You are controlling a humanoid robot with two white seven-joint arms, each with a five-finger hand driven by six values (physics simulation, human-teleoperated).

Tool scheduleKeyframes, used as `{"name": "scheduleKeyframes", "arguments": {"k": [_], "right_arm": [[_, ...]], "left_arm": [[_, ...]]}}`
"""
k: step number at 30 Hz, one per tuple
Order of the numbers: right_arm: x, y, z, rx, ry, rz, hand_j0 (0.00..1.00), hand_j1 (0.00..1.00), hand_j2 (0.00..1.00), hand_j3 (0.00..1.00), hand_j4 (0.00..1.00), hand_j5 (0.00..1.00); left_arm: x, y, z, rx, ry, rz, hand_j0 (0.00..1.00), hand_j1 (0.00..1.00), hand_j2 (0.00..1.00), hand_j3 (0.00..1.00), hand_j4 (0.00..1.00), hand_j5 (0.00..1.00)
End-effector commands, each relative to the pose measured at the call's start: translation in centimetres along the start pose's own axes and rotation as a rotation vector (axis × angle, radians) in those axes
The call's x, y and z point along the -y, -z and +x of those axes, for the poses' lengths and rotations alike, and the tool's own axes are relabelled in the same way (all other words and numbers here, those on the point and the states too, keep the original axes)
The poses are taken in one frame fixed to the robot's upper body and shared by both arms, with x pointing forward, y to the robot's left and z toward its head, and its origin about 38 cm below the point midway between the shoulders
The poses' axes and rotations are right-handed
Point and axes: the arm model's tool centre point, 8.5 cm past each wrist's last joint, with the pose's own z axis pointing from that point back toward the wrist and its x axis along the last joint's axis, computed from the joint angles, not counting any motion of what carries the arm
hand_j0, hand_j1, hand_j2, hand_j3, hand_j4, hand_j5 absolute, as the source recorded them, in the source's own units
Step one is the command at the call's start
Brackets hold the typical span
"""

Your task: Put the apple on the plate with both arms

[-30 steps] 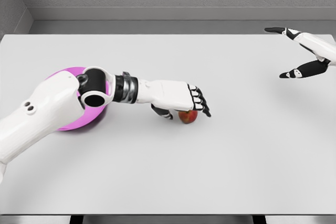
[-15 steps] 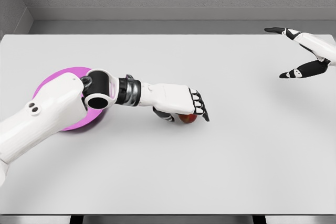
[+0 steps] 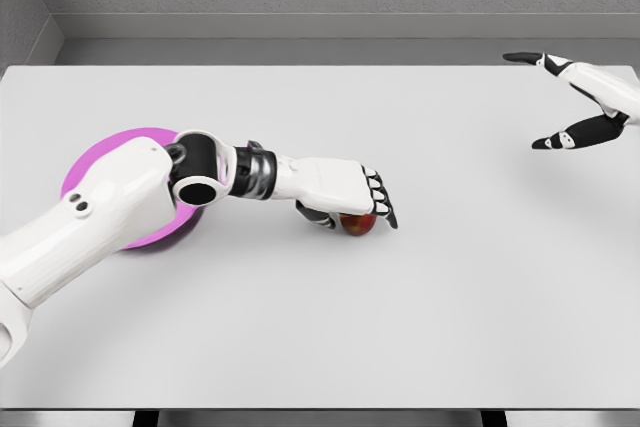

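Note:
A red apple (image 3: 359,225) lies on the white table near its middle, mostly hidden under my left hand (image 3: 349,211). That hand reaches in from the left with its fingers curled over the top of the apple and the thumb tucked under its near-left side. Behind my left forearm and elbow lies the pink plate (image 3: 104,153), partly covered, at the table's left. At the far right, well above the table surface, my right hand (image 3: 556,97) floats with fingers spread and nothing in it.
The table's (image 3: 420,327) front edge runs along the bottom of the view. A grey wall and ledge close off the back. My left forearm lies between the plate and the apple.
My left hand has lowered and closed over the apple, which now shows less. The left elbow shifted right across the plate. The right hand stayed put.

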Motion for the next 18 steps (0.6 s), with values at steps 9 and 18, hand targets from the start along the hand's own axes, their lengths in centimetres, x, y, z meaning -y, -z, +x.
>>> {"name": "scheduleKeyframes", "arguments": {"k": [9, 18], "right_arm": [[0.10, -0.05, 0.01, 0.001, 0.006, -0.005, 1.00, 1.00, 1.00, 1.00, 1.00, 1.00], [0.17, -0.03, 0.04, 0.002, 0.005, -0.006, 1.00, 1.00, 1.00, 1.00, 1.00, 1.00]], "left_arm": [[0.32, 0.07, -0.40, -0.014, -0.007, -0.010, 0.84, 0.84, 0.84, 0.84, 0.84, 0.84], [0.47, 0.65, -0.49, -0.017, -0.004, -0.019, 0.84, 0.84, 0.84, 0.84, 0.84, 0.84]]}}
